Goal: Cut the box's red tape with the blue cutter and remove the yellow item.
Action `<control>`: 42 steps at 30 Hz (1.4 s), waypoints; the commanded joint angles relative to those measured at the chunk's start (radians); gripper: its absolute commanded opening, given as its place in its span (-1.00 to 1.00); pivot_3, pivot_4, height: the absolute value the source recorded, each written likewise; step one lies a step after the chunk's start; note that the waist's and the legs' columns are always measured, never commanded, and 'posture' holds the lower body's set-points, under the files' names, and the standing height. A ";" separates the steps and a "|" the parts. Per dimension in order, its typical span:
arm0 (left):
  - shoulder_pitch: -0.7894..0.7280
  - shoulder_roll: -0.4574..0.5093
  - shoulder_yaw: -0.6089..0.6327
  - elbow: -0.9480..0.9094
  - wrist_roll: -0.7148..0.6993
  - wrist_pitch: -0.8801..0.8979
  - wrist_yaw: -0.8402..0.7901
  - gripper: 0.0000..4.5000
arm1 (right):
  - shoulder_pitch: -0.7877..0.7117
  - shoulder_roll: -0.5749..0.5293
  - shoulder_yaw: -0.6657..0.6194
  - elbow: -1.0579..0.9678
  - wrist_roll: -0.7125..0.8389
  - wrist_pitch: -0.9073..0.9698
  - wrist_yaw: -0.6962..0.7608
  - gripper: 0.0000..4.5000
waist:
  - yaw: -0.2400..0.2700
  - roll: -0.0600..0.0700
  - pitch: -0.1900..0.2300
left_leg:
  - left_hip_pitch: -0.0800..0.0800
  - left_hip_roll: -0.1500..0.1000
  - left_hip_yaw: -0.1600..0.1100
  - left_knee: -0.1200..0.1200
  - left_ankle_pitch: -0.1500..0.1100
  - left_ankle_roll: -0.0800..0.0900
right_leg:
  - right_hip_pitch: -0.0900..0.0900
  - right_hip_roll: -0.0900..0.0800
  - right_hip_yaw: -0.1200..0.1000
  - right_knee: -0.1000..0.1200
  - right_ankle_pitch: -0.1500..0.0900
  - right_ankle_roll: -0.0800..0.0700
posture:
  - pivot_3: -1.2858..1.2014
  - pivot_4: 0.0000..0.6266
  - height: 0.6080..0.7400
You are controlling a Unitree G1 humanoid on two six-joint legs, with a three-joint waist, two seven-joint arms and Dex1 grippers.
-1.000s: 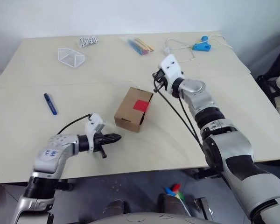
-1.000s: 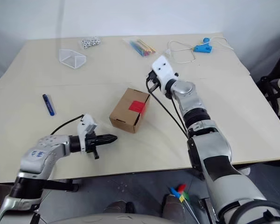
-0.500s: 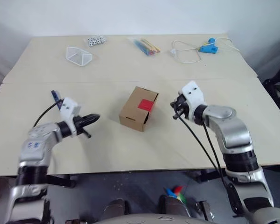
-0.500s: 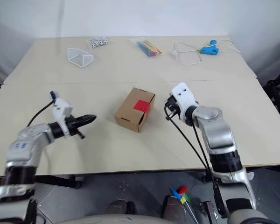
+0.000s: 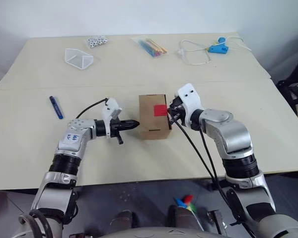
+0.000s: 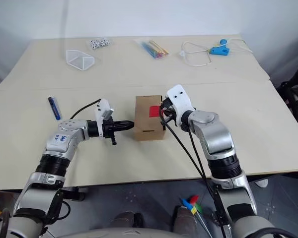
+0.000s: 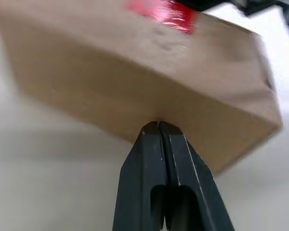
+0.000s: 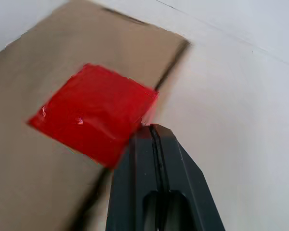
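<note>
- The left end effector (image 6: 129,123) has its fingers pressed together and empty, its tip at the left side wall of the box (image 6: 148,124); in the left wrist view the closed tips meet the brown cardboard.
- The right end effector (image 8: 151,129) is likewise closed on nothing, its tip at the right edge of the box's top, right at the corner of the red tape (image 8: 94,111).
- The box stands on the worktop (image 6: 139,163) between the two arms, flaps closed, the red tape uncut on its top. The yellow item is presumably still inside.
- Judged from this, the step in hand is squaring or steadying the box between the two closed tips; cutting has not begun.
- The blue cutter (image 6: 53,107) lies well to the left on the worktop, apart from both arms and untouched.
- The next move calls for the left arm to stay at the box, fingers closed, and go on pushing to turn it, while the right presses on it too.
- Along the far edge lie a clear container (image 6: 80,59), small dice (image 6: 98,43), a bag of coloured sticks (image 6: 152,48) and a light-blue tool with white cord (image 6: 218,49), none of them needed.
</note>
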 commanded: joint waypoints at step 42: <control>0.061 -0.063 -0.059 -0.309 -0.064 0.248 0.098 -0.99 | -0.124 -0.156 0.000 0.292 -0.013 -0.411 0.223 -1.00 | 0.003 0.000 0.000 | 0.000 0.000 -0.003 0.002 0.000 0.000 | 0.001 0.000 0.000 0.000 0.000 0.000 | 0.03 -0.52 1.00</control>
